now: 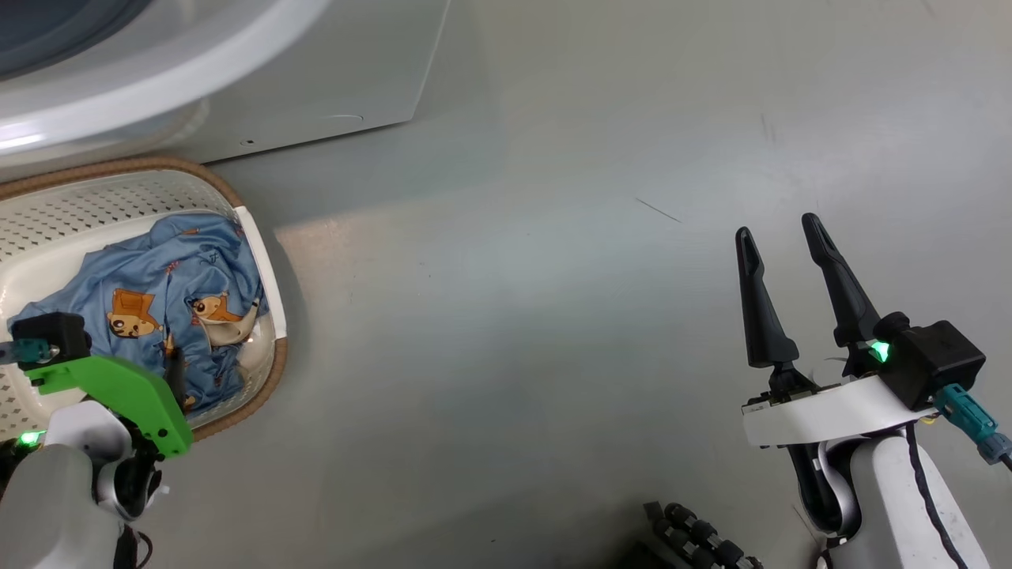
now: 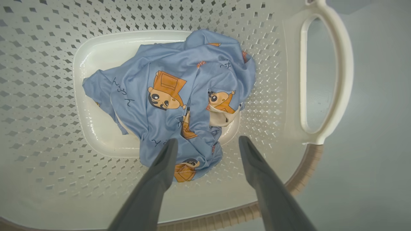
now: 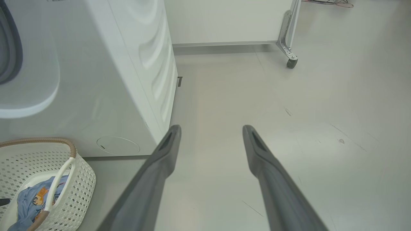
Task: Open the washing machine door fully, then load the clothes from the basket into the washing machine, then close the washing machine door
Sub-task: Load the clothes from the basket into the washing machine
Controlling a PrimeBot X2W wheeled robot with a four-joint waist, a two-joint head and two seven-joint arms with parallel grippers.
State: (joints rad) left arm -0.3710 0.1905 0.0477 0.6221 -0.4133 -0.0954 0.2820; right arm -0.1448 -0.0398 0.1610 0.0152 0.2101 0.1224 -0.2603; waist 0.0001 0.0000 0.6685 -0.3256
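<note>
Loading has not started, as far as I can judge. All the clothes [image 2: 173,96] lie in one crumpled heap on the bottom of the basket [image 2: 48,96], and no garment is held by either arm. What I take for the door [image 1: 158,75], a white curved rim round a dark centre, juts out from the washer [image 3: 112,96] beyond the basket. That suggests the opening step is done, but I cannot tell whether it is swung fully back. Moving the clothes into the drum and shutting the door are both left to do.

The left gripper [image 2: 208,140] points steeply down into the basket with its fingers spread wide apart and nothing between them. The heap lies directly below and just ahead of the fingertips, with one tip over the near edge of the cloth. Whether it touches the fabric I cannot say. The basket's white handle [image 2: 343,73] stands off to one side of this gripper, clear of both fingers. The pose reads as a reach lined up for a first grab.

The right gripper [image 1: 777,227] hangs well apart from the basket over bare floor [image 1: 553,316]. Its fingers are also spread and empty, pointing forward and slightly down. The washer's corner is ahead of it and to its left, the basket lower on that same side.
</note>
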